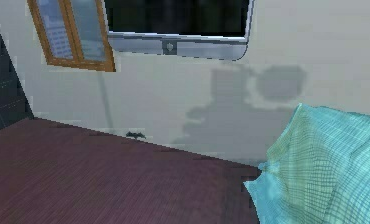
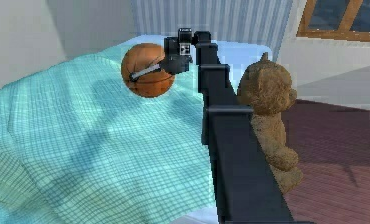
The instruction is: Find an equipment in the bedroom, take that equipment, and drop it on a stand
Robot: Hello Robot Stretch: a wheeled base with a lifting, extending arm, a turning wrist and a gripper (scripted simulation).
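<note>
An orange basketball (image 2: pixel 150 86) shows over the light green checked bed (image 2: pixel 73 140) in the arm side view. The dark arm bar rises from the bottom edge. My gripper (image 2: pixel 139 75) reaches left from its far end, and its thin fingers (image 2: pixel 153 70) lie across the ball. The bed is right behind the ball, but the ball's round shadow high on the wall ahead shows that it hangs from the gripper, so the gripper holds it.
A brown teddy bear (image 2: pixel 268 100) sits at the bed's edge right of the arm. A wood-framed window (image 2: pixel 338 20) is at the far right. Ahead are dark red floor (image 1: pixel 103 175), a wooden window (image 1: pixel 73 35), a wide dark screen (image 1: pixel 178 18) and the bed's corner (image 1: pixel 323 170).
</note>
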